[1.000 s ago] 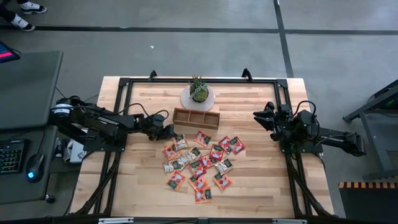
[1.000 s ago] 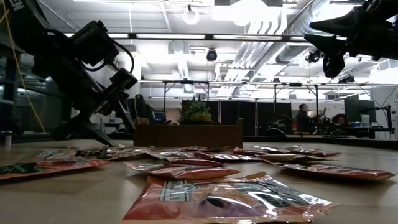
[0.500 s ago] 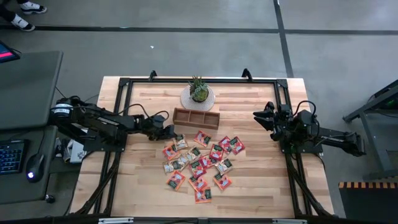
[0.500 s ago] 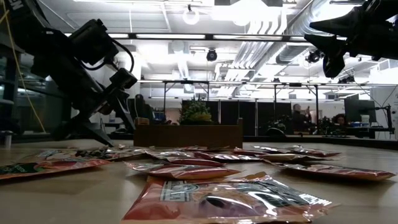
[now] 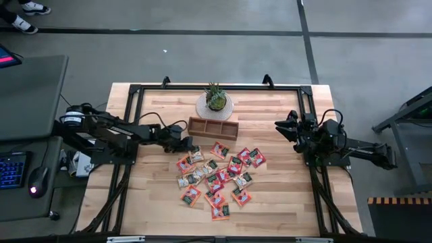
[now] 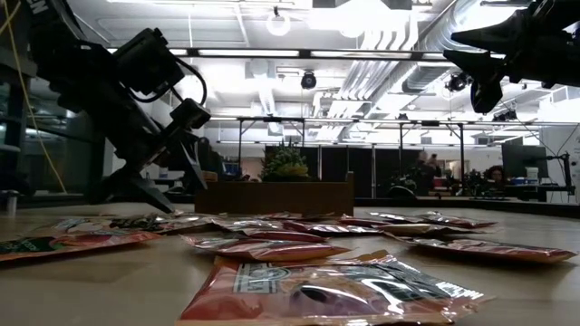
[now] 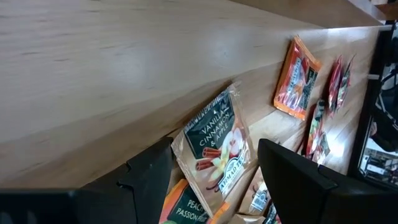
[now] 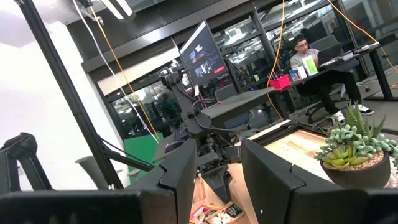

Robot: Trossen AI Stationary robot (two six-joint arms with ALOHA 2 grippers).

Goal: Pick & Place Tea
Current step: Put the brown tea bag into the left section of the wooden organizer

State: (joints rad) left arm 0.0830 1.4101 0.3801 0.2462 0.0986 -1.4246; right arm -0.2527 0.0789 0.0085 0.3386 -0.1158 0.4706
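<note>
The tea sachets (image 5: pixel 217 173) lie scattered flat on the wooden table, mostly red-orange and a few beige; they show close up in the low view (image 6: pixel 326 285). My left gripper (image 5: pixel 189 144) is open and low at the upper-left edge of the pile (image 6: pixel 168 181). In its wrist view the left gripper (image 7: pixel 214 144) has one finger on either side of a beige vanilla-cinnamon sachet (image 7: pixel 214 134), which lies flat and overlaps an orange one. My right gripper (image 5: pixel 281 126) waits open, raised over the table's right side (image 8: pixel 217 149).
The brown wooden three-compartment tray (image 5: pixel 212 127) stands just beyond the pile, with a potted plant (image 5: pixel 215 101) on a round plate behind it. A black frame (image 5: pixel 135 91) borders the table. Bare wood lies left of the pile and along the near edge.
My left gripper has moved a little toward the table's right, closer to the upper-left sachets of the pile. The sachets have stayed where they were.
</note>
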